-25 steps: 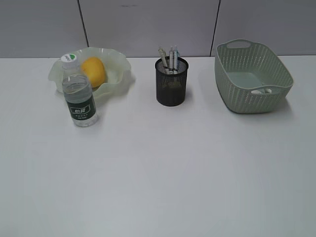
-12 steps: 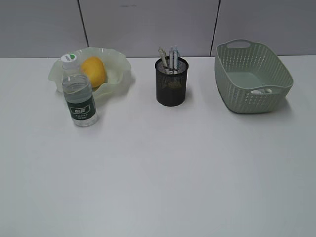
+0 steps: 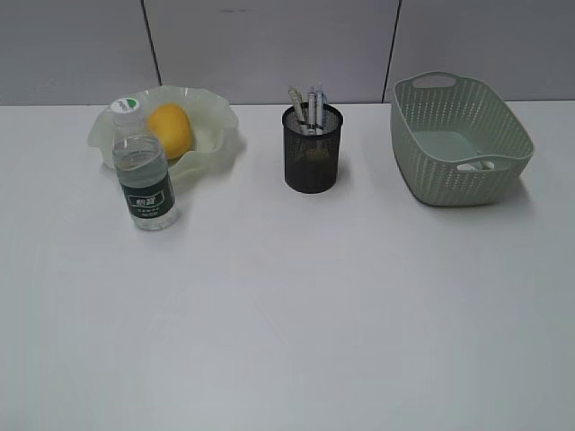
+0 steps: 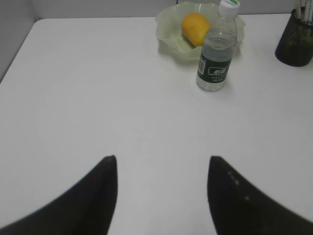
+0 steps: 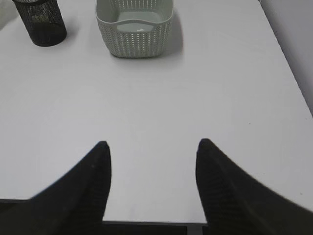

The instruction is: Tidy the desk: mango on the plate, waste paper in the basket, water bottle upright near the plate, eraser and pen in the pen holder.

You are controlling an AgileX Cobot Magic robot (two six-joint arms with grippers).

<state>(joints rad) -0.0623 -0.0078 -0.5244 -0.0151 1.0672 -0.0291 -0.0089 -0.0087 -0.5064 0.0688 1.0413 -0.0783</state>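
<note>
- Two tools hang above the white tabletop (image 3: pixel 296 305), each seen only from its own wrist camera: the left tool (image 4: pixel 163 159) and the right tool (image 5: pixel 152 143) both have their fingers spread apart with nothing between them.
- Ahead of the left tool, well apart from it, the water bottle (image 4: pixel 217 46) stands upright, cap on, just in front of the plate (image 4: pixel 168 24).
- The mango (image 4: pixel 195 28) lies on that pale green, wavy-edged plate, just behind the bottle.
- Ahead of the right tool, at the far side of the tabletop, stands the green basket (image 5: pixel 134 27); a small pale scrap shows at its near wall, too small to tell what it is.
- To the basket's left stands the black mesh pen holder (image 5: pixel 40 22).
- In the exterior view, pens (image 3: pixel 308 106) stick up out of the pen holder, which stands between plate and basket; its other contents are unclear through the mesh.
</note>
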